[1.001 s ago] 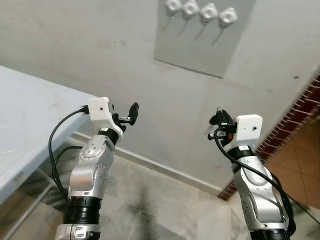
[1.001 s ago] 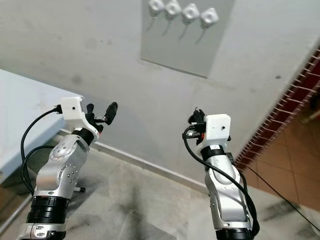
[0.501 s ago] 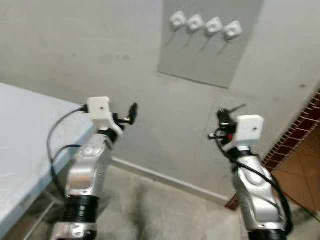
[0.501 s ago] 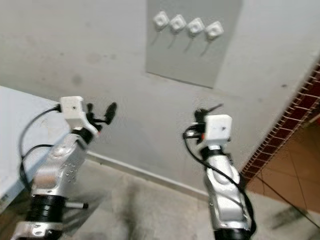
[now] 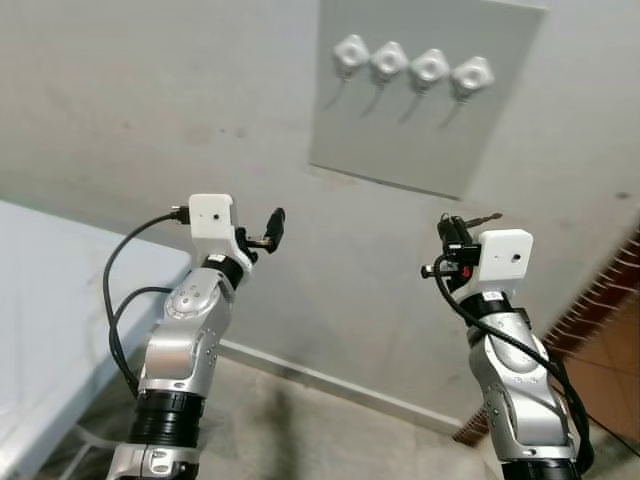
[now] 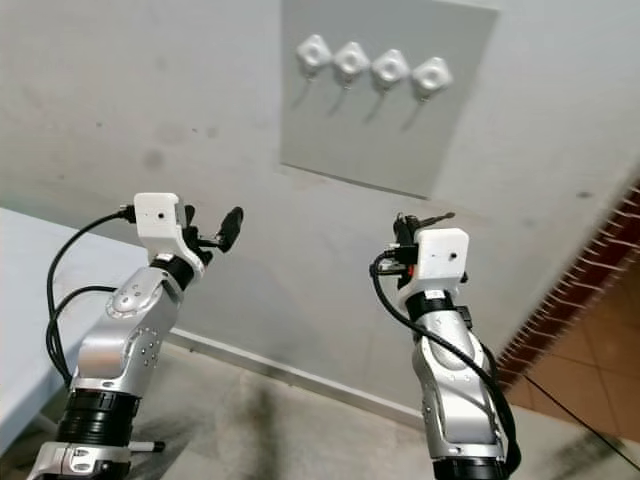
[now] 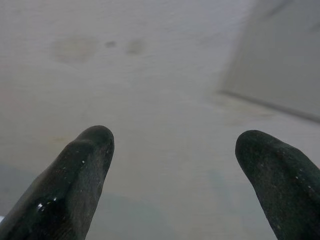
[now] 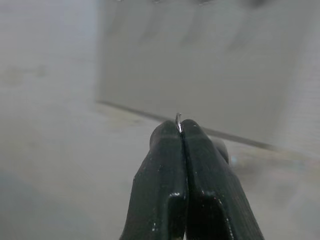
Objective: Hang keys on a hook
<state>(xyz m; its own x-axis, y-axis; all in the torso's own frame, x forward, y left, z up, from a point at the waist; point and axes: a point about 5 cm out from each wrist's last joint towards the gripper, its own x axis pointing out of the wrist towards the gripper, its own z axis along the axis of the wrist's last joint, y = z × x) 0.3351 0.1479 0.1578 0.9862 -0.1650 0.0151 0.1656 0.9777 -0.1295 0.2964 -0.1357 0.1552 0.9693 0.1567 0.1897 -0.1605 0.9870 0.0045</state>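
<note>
At the far left of the head views, the pale table (image 5: 40, 300) occupied the lower left corner, its edge running diagonally toward the bottom of the frame. Just to its right, the left arm rose from the bottom edge, elbow bent, with a black cable looping beside it. The left gripper (image 5: 270, 232) sat left of centre at mid-height, pointed toward the grey wall (image 5: 150, 100). In the left wrist view its two black fingers (image 7: 85, 170) stood well apart with bare wall between them; the gripper held nothing.

At upper centre, a grey rectangular panel (image 5: 400, 140) was fixed to the wall. Four white hooks (image 5: 410, 68) sat in a row near its top edge, each with a thin prong hanging below.

Right of centre, the right arm rose from the bottom edge. The right gripper (image 5: 452, 228) sat at mid-height, below the panel's lower right corner and apart from it. In the right wrist view its fingers (image 8: 167, 165) were pressed together, clenched on the keys (image 8: 178, 119), of which a thin metal sliver protruded at the fingertips. In the left eye view a slim metal piece projected from the top of that gripper.

At the far right edge, a red brick strip (image 5: 600, 300) ran diagonally beside tan floor tiles (image 5: 615, 400).
</note>
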